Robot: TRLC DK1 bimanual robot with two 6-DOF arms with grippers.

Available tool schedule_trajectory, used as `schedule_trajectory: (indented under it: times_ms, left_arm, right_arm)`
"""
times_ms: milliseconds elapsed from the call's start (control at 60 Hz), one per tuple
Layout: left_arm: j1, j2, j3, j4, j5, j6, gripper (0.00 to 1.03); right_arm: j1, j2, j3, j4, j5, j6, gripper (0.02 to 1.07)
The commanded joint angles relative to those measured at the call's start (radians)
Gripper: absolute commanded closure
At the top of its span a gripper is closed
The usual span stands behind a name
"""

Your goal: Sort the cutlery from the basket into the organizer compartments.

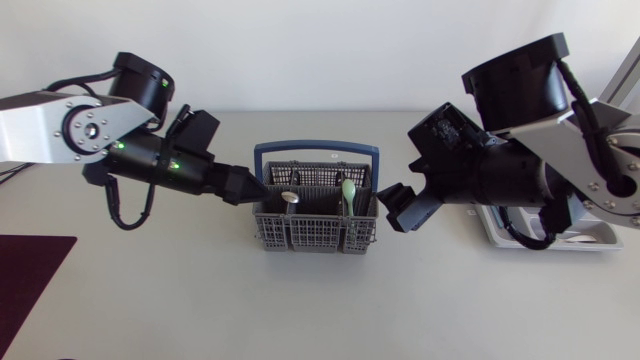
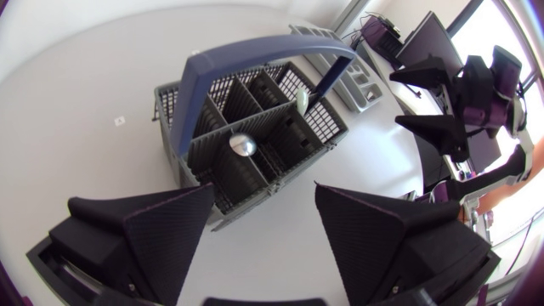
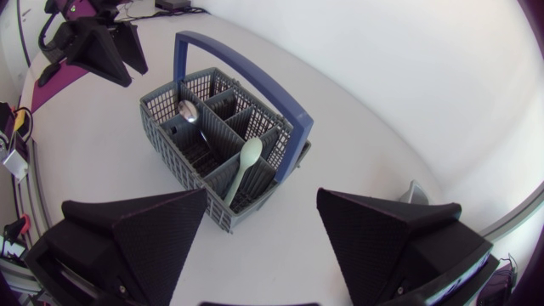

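Grey cutlery basket (image 1: 300,238) with blue carry handle (image 1: 316,148) was noted mid-bench, between the two arms. Two pieces were seen standing in it: a metal spoon (image 1: 289,197), bowl up, in a compartment toward the left arm's side, and a pale green spoon (image 1: 348,190) in a compartment toward the right arm's side. Left hand (image 1: 255,188) was held just beside the basket's left wall, fingers spread wide, nothing gripped. Right hand (image 1: 390,207) was held just beside the right wall, likewise spread wide and empty. The organizer (image 1: 600,243) was partly hidden under the right arm, well apart from the basket. Step judged as approach for a first pick; some cutlery was seen in the organizer. The next move was judged to call for lowering one hand over a spoon's upper end and closing on it without catching the handle.
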Motion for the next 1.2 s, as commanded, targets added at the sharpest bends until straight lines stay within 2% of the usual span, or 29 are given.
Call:
schedule_trajectory:
  times_ms: [0, 100, 183, 400, 467, 600, 883, 1183]
  left_arm:
    - [-0.019, 0.07, 0.033, -0.011, 0.004, -0.105, 0.22]
    - [-0.039, 0.102, 0.038, 0.018, 0.0, -0.182, 0.22]
    - [-0.069, 0.103, 0.036, 0.066, -0.062, -0.237, 0.22]
    - [-0.121, 0.122, 0.055, 0.121, -0.118, -0.325, 0.22]
    - [-0.132, 0.131, 0.061, 0.129, -0.18, -0.344, 0.28]
    - [-0.135, 0.152, 0.075, 0.14, -0.221, -0.367, 0.36]
    - [-0.169, 0.22, 0.124, 0.136, -0.27, -0.391, 0.4]
    - [-0.184, 0.281, 0.159, 0.14, -0.273, -0.41, 0.44]
  right_arm:
    - [0.005, -0.003, -0.034, -0.005, 0.009, 0.026, 0.14]
    - [-0.001, -0.011, -0.042, -0.005, 0.009, 0.02, 0.14]
    - [-0.007, -0.012, -0.05, -0.003, 0.007, 0.019, 0.14]
    - [-0.009, -0.023, -0.068, 0.0, 0.007, 0.017, 0.14]
    - [-0.015, -0.027, -0.076, 0.0, 0.003, 0.016, 0.14]
    - [-0.016, -0.035, -0.086, 0.0, 0.001, 0.016, 0.14]
    - [-0.018, -0.046, -0.096, 0.002, 0.0, 0.016, 0.14]
    - [-0.035, -0.063, -0.108, 0.0, -0.006, 0.003, 0.14]
